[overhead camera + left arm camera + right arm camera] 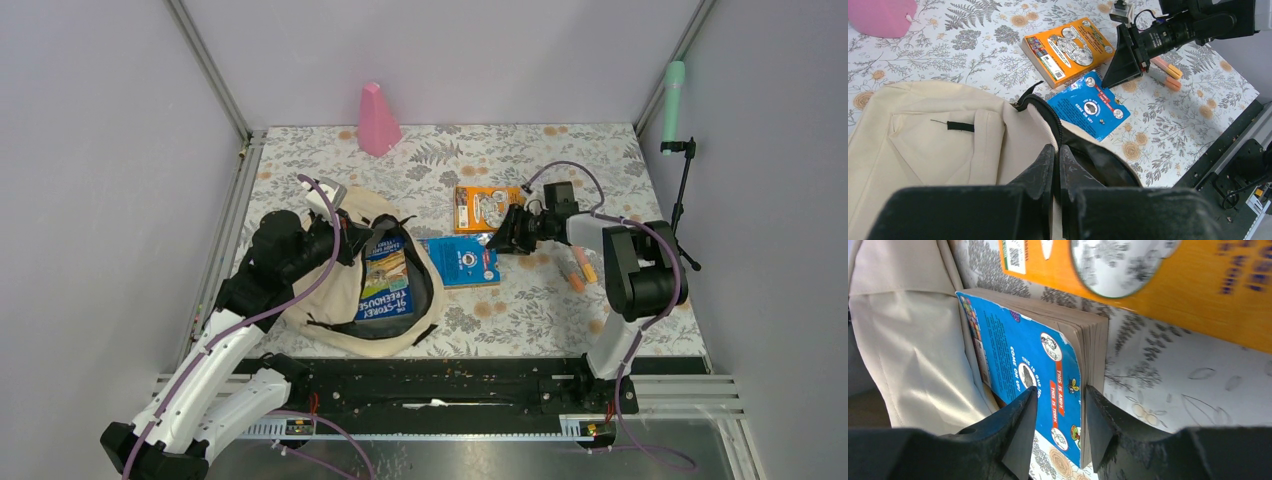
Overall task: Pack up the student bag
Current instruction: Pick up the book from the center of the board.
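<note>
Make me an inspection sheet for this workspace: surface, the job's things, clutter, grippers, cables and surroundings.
Surface: floral-patterned table; nothing spilled that I can see.
Job's things: bag lies open at left with a book inside; blue book lies beside it, orange book just beyond.
Clutter: two markers at right; pink cone at the far edge.
Grippers: left gripper shut on the bag's rim; right gripper astride the blue book's edge, grip unclear.
Cables: purple cables loop along both arms.
Surroundings: grey walls; green cylinder on a stand at right.
</note>
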You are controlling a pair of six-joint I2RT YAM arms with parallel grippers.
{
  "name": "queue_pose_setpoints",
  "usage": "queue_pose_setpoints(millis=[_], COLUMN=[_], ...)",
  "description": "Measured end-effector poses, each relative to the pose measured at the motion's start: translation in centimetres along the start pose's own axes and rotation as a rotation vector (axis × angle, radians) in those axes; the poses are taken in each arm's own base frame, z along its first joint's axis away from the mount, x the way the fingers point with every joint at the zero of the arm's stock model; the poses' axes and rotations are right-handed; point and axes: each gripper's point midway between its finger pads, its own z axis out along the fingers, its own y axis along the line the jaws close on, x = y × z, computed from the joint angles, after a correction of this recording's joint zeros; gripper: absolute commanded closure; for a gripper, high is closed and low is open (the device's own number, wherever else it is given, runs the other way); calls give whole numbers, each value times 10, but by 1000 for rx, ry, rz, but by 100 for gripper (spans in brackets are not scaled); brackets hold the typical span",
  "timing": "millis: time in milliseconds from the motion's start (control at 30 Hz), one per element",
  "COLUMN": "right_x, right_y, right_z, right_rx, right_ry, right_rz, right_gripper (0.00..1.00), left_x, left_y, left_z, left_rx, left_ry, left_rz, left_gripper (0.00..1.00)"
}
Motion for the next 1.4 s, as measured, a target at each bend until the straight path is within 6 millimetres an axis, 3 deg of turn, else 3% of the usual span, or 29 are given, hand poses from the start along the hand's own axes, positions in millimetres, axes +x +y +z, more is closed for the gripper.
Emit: queue_pose_setpoints(millis=[133,267,600,933,1133,1400], right_x=[8,15,19,24,36,31], right_y=[10,5,5,26,45,68], right_z=[9,13,13,27,35,39], right_rx=[-10,25,73,-7,-98,-212], right_ry=[43,72,65,73,77,25], right_rz=[-45,-34,-15,-53,-2,69], right_gripper=[52,48,27,29,36,49], left_x=[0,0,0,0,1,2], left_y=[0,0,0,0,0,1], left_z=[0,0,0,0,0,0], left_rx=[0,0,-1,-1,-1,-6], left_ry=[1,1,1,1,6,6], left_rz=[0,0,0,0,-1,-2], left_gripper=[100,100,100,100,100,100])
